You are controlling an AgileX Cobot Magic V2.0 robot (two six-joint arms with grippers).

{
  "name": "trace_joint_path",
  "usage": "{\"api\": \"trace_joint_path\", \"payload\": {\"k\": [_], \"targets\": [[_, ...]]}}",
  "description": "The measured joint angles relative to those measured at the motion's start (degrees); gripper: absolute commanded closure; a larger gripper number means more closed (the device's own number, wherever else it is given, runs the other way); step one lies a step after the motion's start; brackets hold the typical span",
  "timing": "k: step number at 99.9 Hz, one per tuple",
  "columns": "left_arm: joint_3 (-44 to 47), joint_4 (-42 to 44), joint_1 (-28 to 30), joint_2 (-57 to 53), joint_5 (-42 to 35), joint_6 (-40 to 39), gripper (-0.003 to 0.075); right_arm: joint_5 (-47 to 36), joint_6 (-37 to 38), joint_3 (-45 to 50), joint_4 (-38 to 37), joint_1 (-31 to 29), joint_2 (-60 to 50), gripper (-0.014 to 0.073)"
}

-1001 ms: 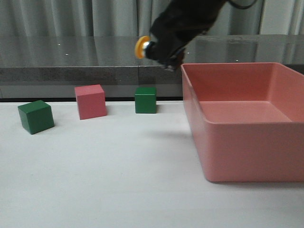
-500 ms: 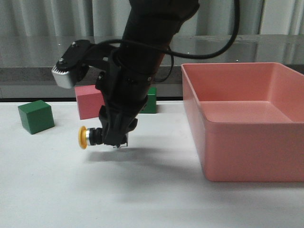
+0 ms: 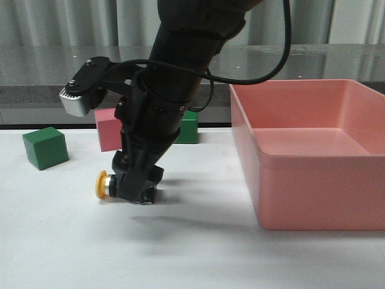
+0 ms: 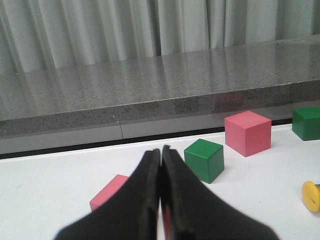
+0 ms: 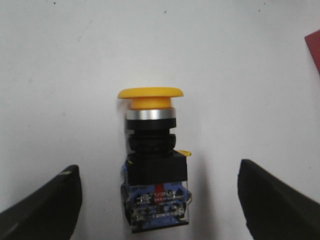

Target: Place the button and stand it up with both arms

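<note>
the button (image 3: pixel 111 185) was seen lying on its side on the white table (image 3: pixel 180 247), its yellow cap turned toward the green cube (image 3: pixel 45 147) at the left and its clear base hidden behind the right gripper (image 3: pixel 139 191) in the front view. in the right wrist view the button (image 5: pixel 154 165) lay between two widely parted fingers (image 5: pixel 45 205), neither of which touched it, so the right gripper (image 5: pixel 160 200) was judged released around the part rather than clamped on it. the left gripper (image 4: pixel 161 200) was shown pressed together with nothing between its fingers, held high over the table well apart from the button, whose yellow cap was just caught at the edge of that view (image 4: pixel 311 195). the placing step was judged done, while the standing step was not yet done. several risks were noted from here. because the body is round, the button could be rolled off line if it were brushed by a finger as the arm was lifted. if it were tipped up by a push on the cap alone, it could be slid across the smooth table instead of pivoting onto its square base. a crowded approach by both arms could also lead to contact between them, and the pink bin (image 3: pixel 313 150) near the right arm could be struck in a wide swing.
</note>
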Motion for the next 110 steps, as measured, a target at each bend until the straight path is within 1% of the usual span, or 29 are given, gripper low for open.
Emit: {"api": "trace_joint_path", "payload": {"k": [7, 8, 11, 13, 15, 16, 18, 21, 23, 25, 26, 28, 31, 32, 36, 46, 52, 60, 78, 98, 110], "targets": [[0.00, 0.00, 0.00, 0.00, 0.00, 0.00, 0.0740, 0.86, 1.00, 0.00, 0.00, -0.21, -1.00, 0.0001], [0.00, 0.00, 0.00, 0.00, 0.00, 0.00, 0.0740, 0.98, 1.42, 0.00, 0.00, -0.21, -1.15, 0.0029], [0.00, 0.00, 0.00, 0.00, 0.00, 0.00, 0.0740, 1.38, 2.33, 0.00, 0.06, -0.34, -1.83, 0.0066], [0.00, 0.00, 0.00, 0.00, 0.00, 0.00, 0.0740, 1.67, 3.22, 0.00, 0.06, -0.62, -2.44, 0.0109], [0.00, 0.00, 0.00, 0.00, 0.00, 0.00, 0.0740, 1.94, 4.18, 0.00, 0.14, -0.76, -3.18, 0.0178], [0.00, 0.00, 0.00, 0.00, 0.00, 0.00, 0.0740, 2.05, 4.53, 0.00, 0.14, -0.92, -3.43, 0.0178], [0.00, 0.00, 0.00, 0.00, 0.00, 0.00, 0.0740, 2.23, 5.63, 0.00, 0.14, -1.26, -4.29, 0.0257], [0.00, 0.00, 0.00, 0.00, 0.00, 0.00, 0.0740, 2.86, 7.18, 0.00, 0.14, -1.81, -5.88, 0.0321], [0.00, 0.00, 0.00, 0.00, 0.00, 0.00, 0.0740, 3.15, 8.30, 0.00, 0.14, -2.31, -6.56, 0.0412], [0.00, 0.00, 0.00, 0.00, 0.00, 0.00, 0.0740, 3.59, 9.46, 0.00, 0.14, -2.89, -7.63, 0.0457], [0.00, 0.00, 0.00, 0.00, 0.00, 0.00, 0.0740, 3.99, 9.84, 0.00, 0.14, -3.08, -8.37, 0.0504], [0.00, 0.00, 0.00, 0.00, 0.00, 0.00, 0.0740, 4.51, 10.89, 0.00, 0.14, -3.72, -9.53, 0.0550], [0.00, 0.00, 0.00, 0.00, 0.00, 0.00, 0.0740, 5.23, 12.20, 0.00, 0.14, -4.63, -11.13, 0.0660], [0.00, 0.00, 0.00, 0.00, 0.00, 0.00, 0.0740, 5.38, 12.77, 0.00, 0.14, -5.12, -11.53, 0.0667], [0.00, 0.00, 0.00, 0.00, 0.00, 0.00, 0.0740, 6.35, 14.40, 0.13, 0.14, -6.62, -14.05, 0.0650], [0.00, 0.00, 0.00, 0.00, 0.00, 0.00, 0.0740, 7.13, 17.85, 2.34, 0.19, -10.30, -20.59, 0.0655], [0.00, 0.00, 0.00, 0.00, 0.00, 0.00, 0.0740, 6.99, 19.56, 5.04, 0.19, -12.41, -25.22, 0.0655], [0.00, 0.00, 0.00, 0.00, 0.00, 0.00, 0.0740, 4.80, 22.05, 9.80, 0.19, -15.68, -31.49, 0.0655], [0.00, 0.00, 0.00, 0.00, 0.00, 0.00, 0.0740, -5.10, 27.41, 25.43, 0.27, -23.43, -47.98, 0.0655], [0.00, 0.00, 0.00, 0.00, 0.00, 0.00, 0.0739, -15.12, 28.59, 44.29, 0.27, -30.98, -67.72, 0.0655], [0.00, 0.00, 0.00, 0.00, 0.00, 0.00, 0.0740, -17.74, 28.80, 53.65, 0.27, -35.06, -79.95, 0.0655]]}}
